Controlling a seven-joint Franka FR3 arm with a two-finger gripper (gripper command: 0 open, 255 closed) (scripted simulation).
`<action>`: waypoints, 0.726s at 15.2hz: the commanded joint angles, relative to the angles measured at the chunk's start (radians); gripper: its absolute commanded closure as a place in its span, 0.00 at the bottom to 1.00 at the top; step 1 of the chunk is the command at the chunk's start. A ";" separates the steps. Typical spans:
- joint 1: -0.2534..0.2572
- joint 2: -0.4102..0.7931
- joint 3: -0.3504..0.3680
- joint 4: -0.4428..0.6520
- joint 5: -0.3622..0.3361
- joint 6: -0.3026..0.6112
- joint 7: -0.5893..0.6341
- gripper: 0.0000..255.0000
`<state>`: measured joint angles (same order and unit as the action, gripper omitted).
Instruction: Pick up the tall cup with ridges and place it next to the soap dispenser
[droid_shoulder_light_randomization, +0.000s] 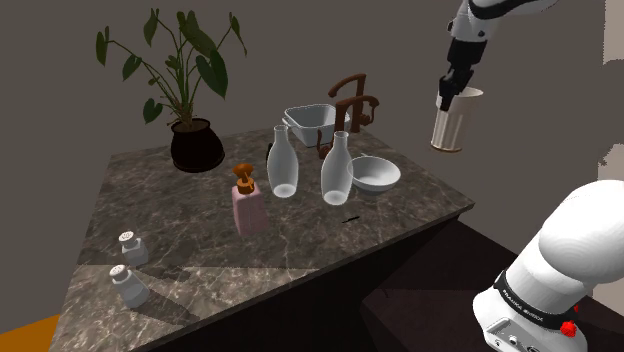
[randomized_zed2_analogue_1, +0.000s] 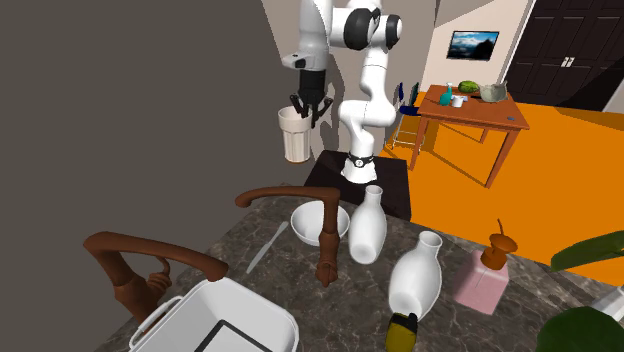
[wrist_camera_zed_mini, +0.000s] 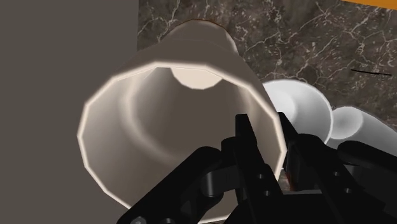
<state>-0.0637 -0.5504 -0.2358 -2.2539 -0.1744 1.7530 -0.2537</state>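
Marble counter (droid_shoulder_light_randomization: 300, 245) is crowded near the dispenser (droid_shoulder_light_randomization: 248, 205); the gripper (droid_shoulder_light_randomization: 449, 98), clamped on the rim of the cup (droid_shoulder_light_randomization: 450, 125), could knock a bottle (droid_shoulder_light_randomization: 283, 160) or let it slip.

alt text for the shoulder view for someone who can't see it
The black gripper holds a pale ridged cup by its rim in the air, beyond the right edge of a dark marble counter. On the counter stand a pink soap dispenser, two clear bottles, a white bowl, a potted plant and two shakers.
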 joint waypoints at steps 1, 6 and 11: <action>0.001 0.004 0.002 0.033 0.003 -0.029 -0.003 1.00; 0.004 0.014 0.007 0.108 0.008 -0.094 -0.008 1.00; 0.007 0.029 0.012 0.188 0.014 -0.158 -0.014 1.00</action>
<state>-0.0569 -0.5244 -0.2241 -2.0818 -0.1612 1.6072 -0.2654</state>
